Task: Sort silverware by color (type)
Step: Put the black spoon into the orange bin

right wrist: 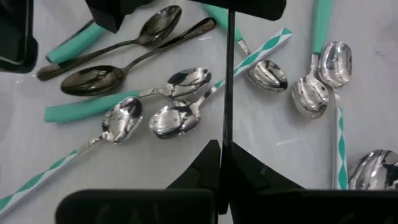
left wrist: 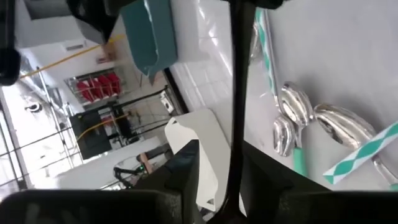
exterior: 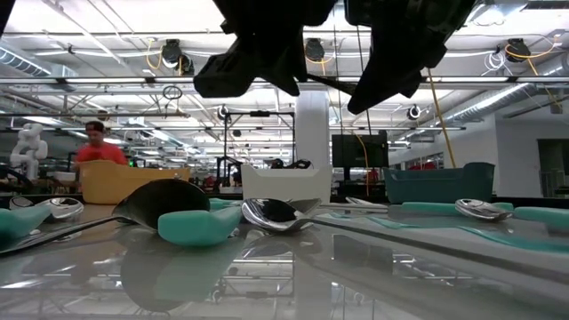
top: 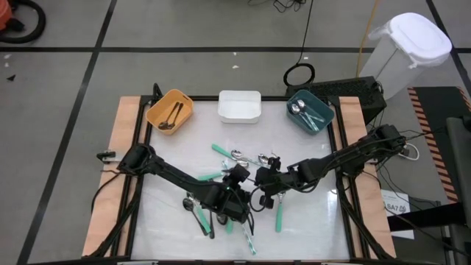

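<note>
Silverware [top: 246,158]: loose pile mid-frame in the high view, under both grippers.

- Right gripper [right wrist: 225,155]: clamped shut on a thin black handle [right wrist: 227,74]. In its wrist view the handle's long axis runs straight up from the fingers to the top edge. The bowl end isn't visible.
- Left gripper [left wrist: 235,162]: the same sort of thin dark bar runs up the middle of its wrist view. Can't tell if it's gripping or just around it.
- Low view: both grippers sit at top centre, clear of the table, with a thin dark line nearly level between them.
- Below the right gripper, upper left of its wrist view: two dark spoons [right wrist: 93,78] lie diagonally. One bowl points lower left, the other upper right.
- Centre of that view: a cluster of shiny bowls [right wrist: 174,118] touching or just beside each other. A solid mint handle [right wrist: 87,107] lies near-horizontal, pointing left. A green-white striped handle [right wrist: 255,53] slants toward upper right.
- Right side of that view: a mint handle [right wrist: 322,22] lies roughly vertical, bowl pointing down.
- Bins, across the top of the table in the high view:
  - orange bin [top: 184,98], left: two dark spoons, axes roughly up-down
  - white bin [top: 239,116], middle
  - teal bin [top: 324,110], right: spoons with green-white striped handles lying diagonally
</note>
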Controlling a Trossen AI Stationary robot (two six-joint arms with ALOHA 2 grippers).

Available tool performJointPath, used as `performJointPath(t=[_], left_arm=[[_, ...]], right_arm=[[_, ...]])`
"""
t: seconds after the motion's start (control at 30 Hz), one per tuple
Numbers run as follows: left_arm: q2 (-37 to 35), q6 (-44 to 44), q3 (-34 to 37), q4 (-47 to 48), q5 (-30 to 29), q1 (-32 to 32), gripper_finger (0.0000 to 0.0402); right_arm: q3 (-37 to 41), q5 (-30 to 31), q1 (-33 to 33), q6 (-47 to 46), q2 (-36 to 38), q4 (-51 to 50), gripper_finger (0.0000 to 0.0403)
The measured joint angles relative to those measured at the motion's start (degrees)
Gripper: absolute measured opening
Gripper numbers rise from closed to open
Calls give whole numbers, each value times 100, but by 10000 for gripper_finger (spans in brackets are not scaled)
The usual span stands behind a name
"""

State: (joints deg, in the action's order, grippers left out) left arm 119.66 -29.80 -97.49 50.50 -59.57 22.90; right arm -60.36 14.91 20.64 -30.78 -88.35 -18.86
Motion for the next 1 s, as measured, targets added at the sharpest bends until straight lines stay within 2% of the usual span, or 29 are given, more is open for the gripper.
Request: performJointPath(t=[0.2, 0.43, 0.63, 0.77, 1.0], left_arm=[[197, -310, 2, -98, -27, 17, 93], [232, -289, 0, -226, -388, 119, 9], [234, -219, 0, -288, -405, 179, 3], [228, 208, 0, -216, -232, 125, 2], [38, 1065, 0, 532, -37, 45, 1]], right_arm=[[0, -89, 15, 10, -5, 51, 11], [-2, -28, 11, 20, -3, 123, 11], [-7, 5, 18, 85, 2, 111, 17], [-2, 67, 24, 137, 0, 18, 42], [-2, 171, 51, 142, -1, 17, 106]])
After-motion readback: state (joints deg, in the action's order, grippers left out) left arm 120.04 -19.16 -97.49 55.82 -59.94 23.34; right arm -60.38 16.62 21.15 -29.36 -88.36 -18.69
